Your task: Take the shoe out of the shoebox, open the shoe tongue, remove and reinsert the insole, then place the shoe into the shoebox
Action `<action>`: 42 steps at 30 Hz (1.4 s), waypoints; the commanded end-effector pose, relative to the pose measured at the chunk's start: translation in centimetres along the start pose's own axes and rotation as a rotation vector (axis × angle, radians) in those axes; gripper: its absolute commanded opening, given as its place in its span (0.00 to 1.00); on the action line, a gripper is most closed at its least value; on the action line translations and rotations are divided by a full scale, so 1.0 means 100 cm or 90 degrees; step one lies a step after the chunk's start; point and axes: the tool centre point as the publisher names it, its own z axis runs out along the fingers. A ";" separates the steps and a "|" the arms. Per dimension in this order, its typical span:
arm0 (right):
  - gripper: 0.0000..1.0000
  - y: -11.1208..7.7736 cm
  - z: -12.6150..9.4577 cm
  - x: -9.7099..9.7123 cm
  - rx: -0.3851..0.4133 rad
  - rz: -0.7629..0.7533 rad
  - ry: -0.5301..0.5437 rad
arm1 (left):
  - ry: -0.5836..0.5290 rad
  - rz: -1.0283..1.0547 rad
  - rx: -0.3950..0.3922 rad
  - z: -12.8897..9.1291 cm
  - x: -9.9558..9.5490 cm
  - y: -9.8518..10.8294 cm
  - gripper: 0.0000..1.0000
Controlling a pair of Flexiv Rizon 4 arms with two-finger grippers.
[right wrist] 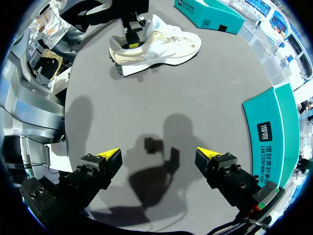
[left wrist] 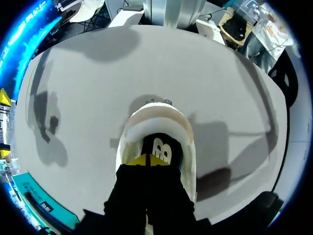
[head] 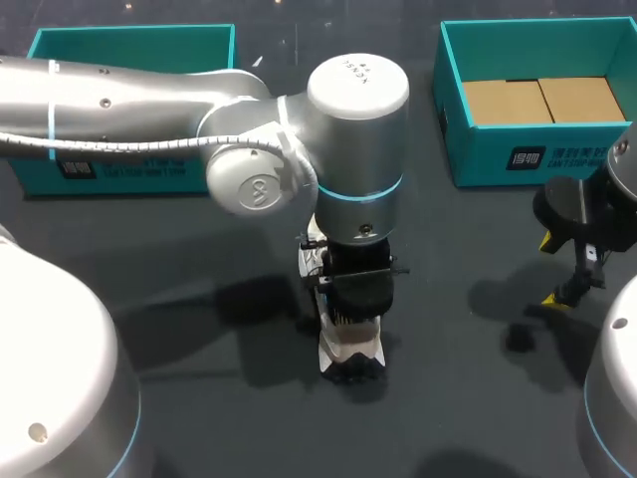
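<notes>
A cream-and-white running shoe (head: 345, 351) lies on the dark grey desk (head: 199, 259) near its centre, outside both boxes. The left claw (left wrist: 146, 159) dips into its heel opening above the black insole (left wrist: 159, 148); its jaws are shut. The right claw (right wrist: 159, 156) hangs spread and empty at 3 o'clock. A teal cardboard shoebox (head: 542, 149) sits open at 1 o'clock, and another teal box (head: 129, 45) at 11.

Bright light comes from above. The right gripper (right wrist: 158, 153) drops a soft grey shadow on the dark table (right wrist: 205, 83), just ahead of its fingers. A darker shadow lies beside the shoe (left wrist: 156, 120). The silver left arm (head: 358, 100) shines.
</notes>
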 end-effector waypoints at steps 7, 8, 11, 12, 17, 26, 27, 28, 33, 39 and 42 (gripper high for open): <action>1.00 -0.001 0.000 0.002 0.000 0.000 -0.002 | -0.030 -0.017 -0.078 -0.024 0.011 0.012 0.04; 1.00 -0.001 0.000 0.002 0.000 0.000 -0.002 | -0.028 -0.018 -0.081 -0.024 0.010 0.013 0.08; 1.00 -0.001 0.000 0.002 0.000 0.000 -0.002 | -0.024 -0.020 -0.083 -0.021 0.009 0.017 0.17; 1.00 -0.001 0.000 0.002 0.000 0.000 -0.002 | -0.023 -0.020 -0.083 -0.021 0.009 0.017 0.18; 1.00 -0.001 0.000 0.002 0.000 0.000 -0.002 | -0.020 -0.021 -0.083 -0.020 0.009 0.017 0.29; 1.00 -0.001 0.000 0.002 0.000 0.000 -0.002 | -0.012 -0.019 -0.086 -0.014 0.007 0.024 0.44; 1.00 -0.001 0.000 0.002 0.000 0.000 -0.002 | -0.011 -0.019 -0.086 -0.013 0.006 0.025 0.47; 1.00 -0.001 0.000 0.002 0.000 0.000 -0.002 | -0.010 -0.020 -0.085 -0.012 0.006 0.026 0.48; 1.00 -0.001 0.000 0.002 0.000 0.000 -0.002 | -0.008 -0.023 -0.085 -0.011 0.006 0.030 0.51; 1.00 -0.001 0.000 0.002 0.000 0.000 -0.002 | -0.008 -0.027 -0.084 -0.013 0.007 0.033 0.69; 1.00 -0.001 0.000 0.002 0.000 0.000 -0.002 | -0.010 -0.029 -0.085 -0.015 0.008 0.034 0.81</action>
